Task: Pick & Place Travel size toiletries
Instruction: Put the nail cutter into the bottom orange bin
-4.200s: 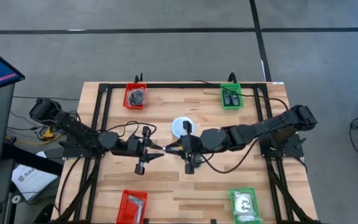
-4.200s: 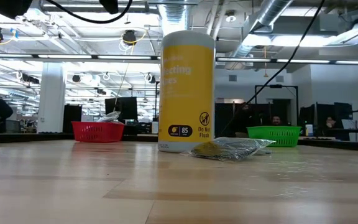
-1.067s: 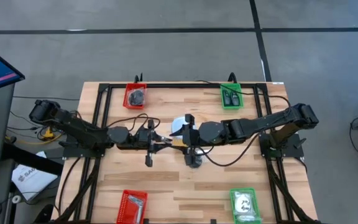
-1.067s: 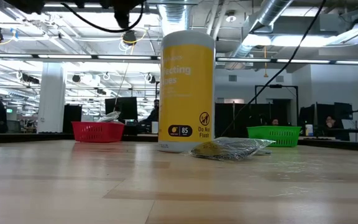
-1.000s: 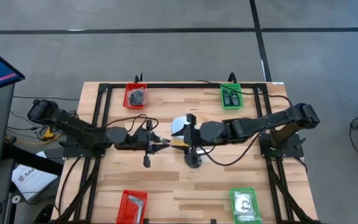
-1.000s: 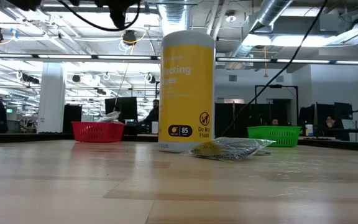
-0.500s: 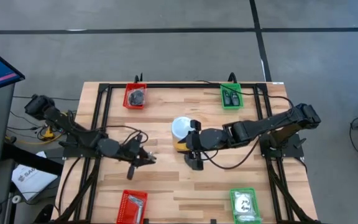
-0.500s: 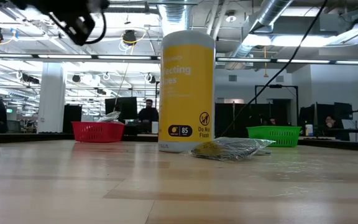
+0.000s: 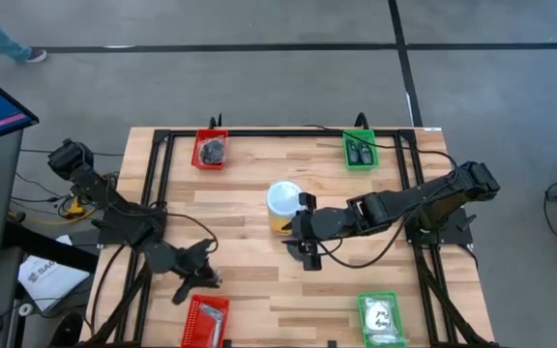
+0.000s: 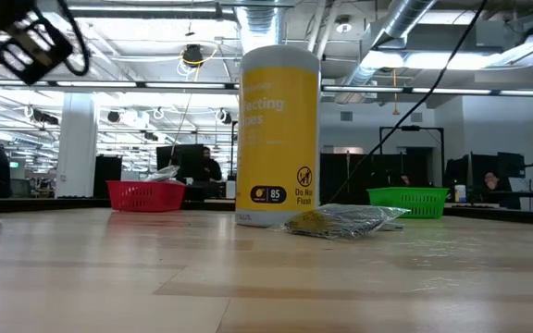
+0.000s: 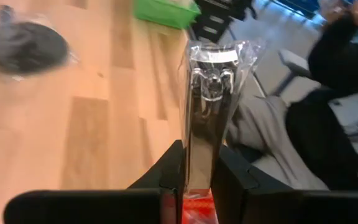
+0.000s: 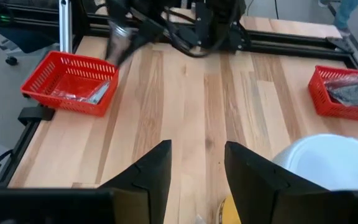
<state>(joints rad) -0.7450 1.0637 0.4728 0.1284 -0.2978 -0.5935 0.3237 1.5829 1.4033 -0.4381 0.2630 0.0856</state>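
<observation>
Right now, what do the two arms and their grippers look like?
Both arms are dark, jointed links trailing loose black cables. The left gripper has two flat black fingers with a clear packet between them; the right gripper has two matte black, wedge-shaped fingers. No markings show.

Jar (image 9: 281, 201) at table (image 9: 249, 184) centre; a tray (image 9: 210, 150) at each corner.

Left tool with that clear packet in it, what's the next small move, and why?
Probably carry on over the near red tray and lower. The left tool is shut on the clear packet and sits just short of that tray, which already holds similar silvery items.
</observation>
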